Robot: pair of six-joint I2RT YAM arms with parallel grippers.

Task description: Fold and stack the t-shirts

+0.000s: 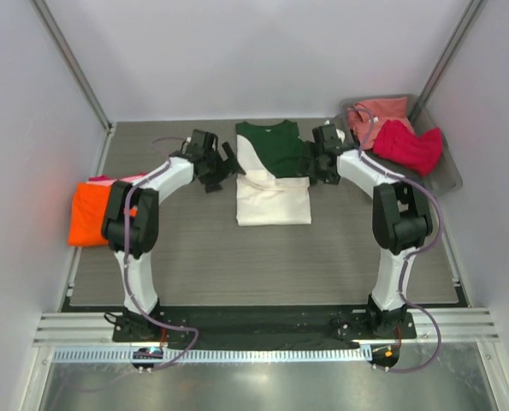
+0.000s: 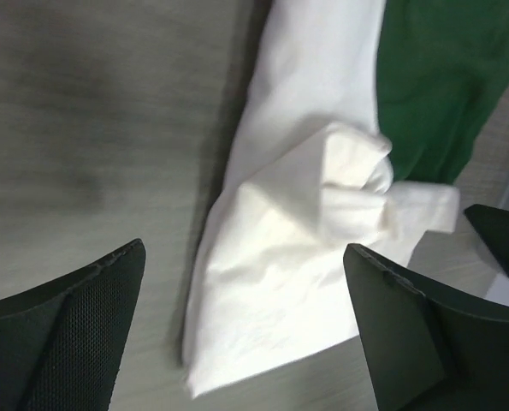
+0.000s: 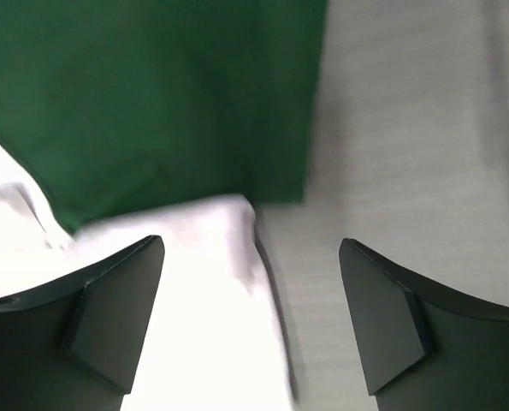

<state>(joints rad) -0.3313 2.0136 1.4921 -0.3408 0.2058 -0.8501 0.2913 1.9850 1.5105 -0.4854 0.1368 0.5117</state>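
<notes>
The cream and dark green t-shirt lies partly folded at the table's middle back, green part at the far end, cream part nearer. My left gripper [image 1: 228, 169] is open just left of it; in the left wrist view the cream cloth [image 2: 288, 257] bunches between the fingers. My right gripper [image 1: 316, 163] is open at its right edge; the right wrist view shows green cloth [image 3: 151, 94] above cream cloth [image 3: 203, 325]. An orange t-shirt [image 1: 90, 212] on a pink one [image 1: 117, 179] lies at the left. Salmon [image 1: 378, 111] and crimson [image 1: 408, 144] t-shirts lie at the back right.
A grey tray [image 1: 445, 175] at the back right corner holds the salmon and crimson shirts. White walls close in the table on three sides. A metal rail [image 1: 263, 330] runs along the near edge by the arm bases.
</notes>
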